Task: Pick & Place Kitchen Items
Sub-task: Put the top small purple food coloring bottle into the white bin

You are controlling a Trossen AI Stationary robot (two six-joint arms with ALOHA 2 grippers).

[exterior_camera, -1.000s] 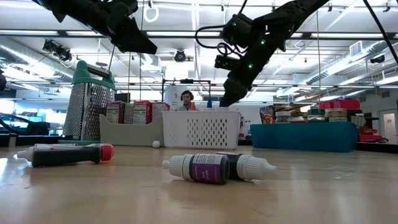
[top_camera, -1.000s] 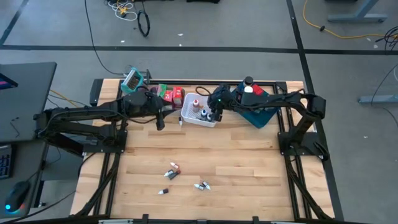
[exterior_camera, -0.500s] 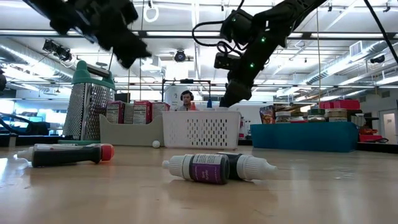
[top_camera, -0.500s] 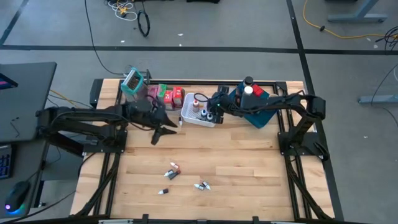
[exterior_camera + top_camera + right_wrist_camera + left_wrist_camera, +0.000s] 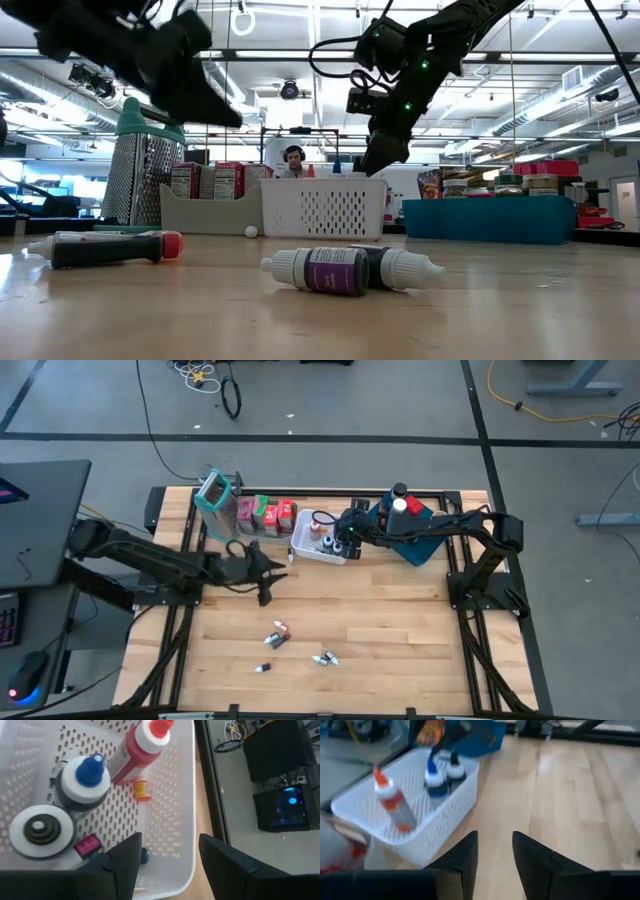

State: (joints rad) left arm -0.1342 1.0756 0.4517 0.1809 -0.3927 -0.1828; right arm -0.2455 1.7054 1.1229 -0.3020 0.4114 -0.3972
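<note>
Several small bottles (image 5: 277, 636) lie scattered on the wooden surface (image 5: 400, 620), well in front of the white basket (image 5: 318, 550); beyond is an open workshop where a person (image 5: 293, 158) sits. The low view shows a purple-labelled bottle (image 5: 325, 270) on its side, long axis crosswise. The right wrist view reveals a red bottle (image 5: 137, 751) tilted inside the basket. The right hand (image 5: 167, 852) hovers above the basket, fingers parted, empty. The left hand (image 5: 494, 855) hangs before the basket, slightly apart, empty.
</note>
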